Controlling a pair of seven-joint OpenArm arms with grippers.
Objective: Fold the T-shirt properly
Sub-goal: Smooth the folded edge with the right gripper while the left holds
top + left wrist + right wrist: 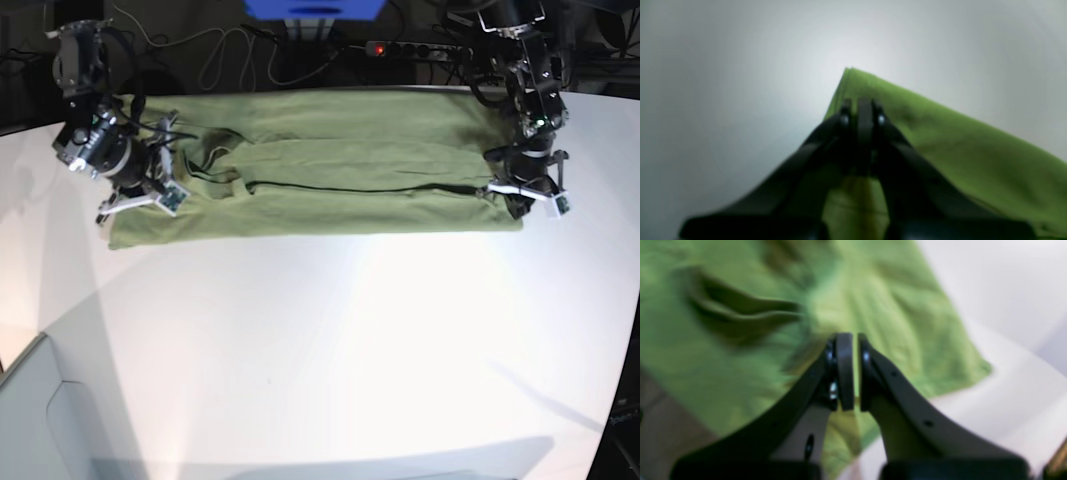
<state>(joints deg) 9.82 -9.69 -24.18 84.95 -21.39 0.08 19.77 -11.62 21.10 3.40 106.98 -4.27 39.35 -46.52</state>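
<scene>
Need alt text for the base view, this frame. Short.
Overhead view of an olive-green T-shirt folded into a long band across the far side of a white table. The right gripper sits at the band's left end and the left gripper at its right end, each shut on the cloth. Cables and a power strip lie behind.

A white table (330,340) is filling most of the base view. Behind its far edge, dark cables (225,55) are trailing beside a blue object (315,8), possibly a box, and a power strip (400,48) is showing a red light.
</scene>
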